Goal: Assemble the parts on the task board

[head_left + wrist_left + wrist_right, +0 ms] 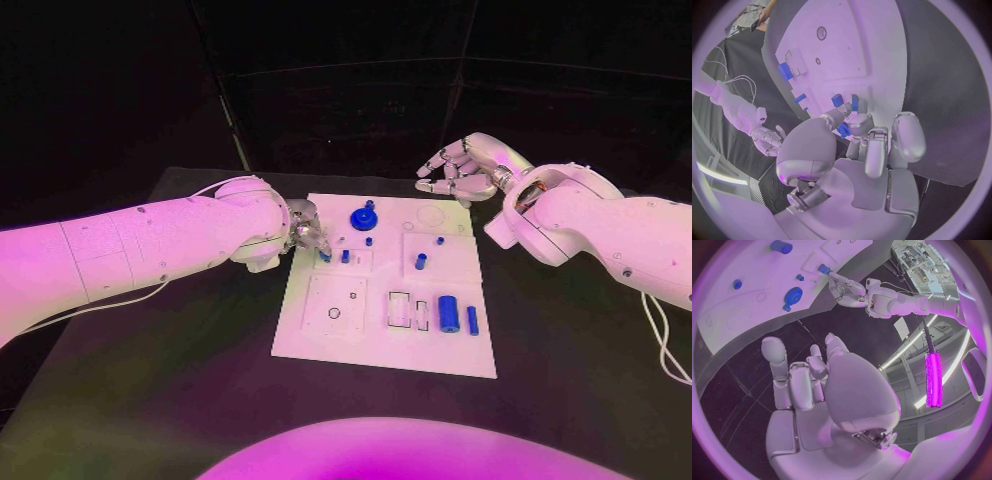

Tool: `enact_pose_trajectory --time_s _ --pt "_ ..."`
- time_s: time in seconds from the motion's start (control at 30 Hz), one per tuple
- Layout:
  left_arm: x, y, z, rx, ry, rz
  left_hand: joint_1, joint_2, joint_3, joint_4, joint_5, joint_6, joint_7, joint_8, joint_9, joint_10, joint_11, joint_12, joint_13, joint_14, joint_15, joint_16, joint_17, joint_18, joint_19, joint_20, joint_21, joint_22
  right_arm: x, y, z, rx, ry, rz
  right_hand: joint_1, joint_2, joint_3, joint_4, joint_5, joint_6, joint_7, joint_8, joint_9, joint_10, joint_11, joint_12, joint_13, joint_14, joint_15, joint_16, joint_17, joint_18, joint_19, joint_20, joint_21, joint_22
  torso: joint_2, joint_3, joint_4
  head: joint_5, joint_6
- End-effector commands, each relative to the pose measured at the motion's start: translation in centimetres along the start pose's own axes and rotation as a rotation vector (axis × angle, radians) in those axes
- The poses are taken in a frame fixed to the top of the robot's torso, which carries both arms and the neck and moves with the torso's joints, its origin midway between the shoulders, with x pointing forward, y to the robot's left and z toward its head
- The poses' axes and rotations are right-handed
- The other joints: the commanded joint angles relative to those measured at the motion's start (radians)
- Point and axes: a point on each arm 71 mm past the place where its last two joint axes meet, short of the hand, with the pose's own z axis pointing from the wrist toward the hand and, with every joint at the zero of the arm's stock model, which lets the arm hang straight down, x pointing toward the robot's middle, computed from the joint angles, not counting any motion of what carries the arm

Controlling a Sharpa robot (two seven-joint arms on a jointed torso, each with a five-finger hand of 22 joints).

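Head view: left hand (304,228) sits at the task board's (384,345) nine-o'clock edge, fingertips pinching a small blue part (325,255); right hand (462,165), loosely curled, holds nothing, well apart at one o'clock.

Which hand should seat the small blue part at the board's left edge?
Left. The left hand already has its fingertips at that small blue part; the right hand hovers off the task board, beyond its far edge.

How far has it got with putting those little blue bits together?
Early on, it seems. A blue gear and small pegs already stand on the task board. The left robot hand is working a blue piece at the board's edge. The right robot hand hovers empty. Two blue cylinders lie loose.
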Motion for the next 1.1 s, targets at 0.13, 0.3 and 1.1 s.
enact_pose_trajectory --time_s 0.13,0.3,1.1 --pt "0.1 -0.01 0.03 -0.011 0.02 0.027 -0.004 0.008 0.063 -0.059 0.004 0.032 -0.024 0.005 0.001 0.001 -0.004 -0.001 -0.002 0.102 -0.007 0.003 0.264 -0.006 0.005 -0.001 0.0 -0.002 0.0 0.16 0.04 -0.01 0.005 -0.001 0.009 0.001 -0.002 0.005 0.003 -0.007 -0.001 0.003 -0.002 -0.007 0.002 0.003 -0.002 0.006 0.003 -0.001 -0.001 0.017 0.004 0.0 -0.005 -0.001 0.0 0.0 0.0001 -0.001 -0.002" --pt "0.22 -0.16 0.04 -0.005 0.032 0.035 -0.005 0.007 0.063 -0.059 0.004 0.032 -0.024 0.005 0.002 0.0 -0.004 -0.003 -0.005 0.102 -0.007 0.003 0.264 -0.006 0.004 -0.001 -0.002 -0.005 0.01 0.16 0.05 -0.01 0.006 -0.001 0.009 0.001 -0.002 0.005 0.003 -0.007 -0.001 0.003 -0.002 -0.007 0.002 0.003 -0.002 0.006 0.003 -0.001 -0.001 0.017 0.004 0.0 -0.005 -0.001 0.0 -0.0001 0.0006 -0.002 0.0" --pt "0.39 -0.45 0.39 -0.002 0.068 0.059 -0.043 0.002 0.036 -0.024 0.001 0.041 -0.031 0.018 0.008 0.01 -0.008 -0.004 -0.004 0.102 -0.01 0.003 0.264 -0.006 0.002 -0.004 -0.005 -0.006 0.01 0.14 0.05 -0.009 0.006 -0.001 0.009 0.0 -0.003 0.007 0.006 -0.007 -0.001 0.005 -0.002 -0.007 0.002 0.003 -0.002 0.005 0.004 -0.002 -0.003 0.017 0.005 0.0 -0.005 0.0 0.0 0.0007 0.0004 -0.008 -0.001"
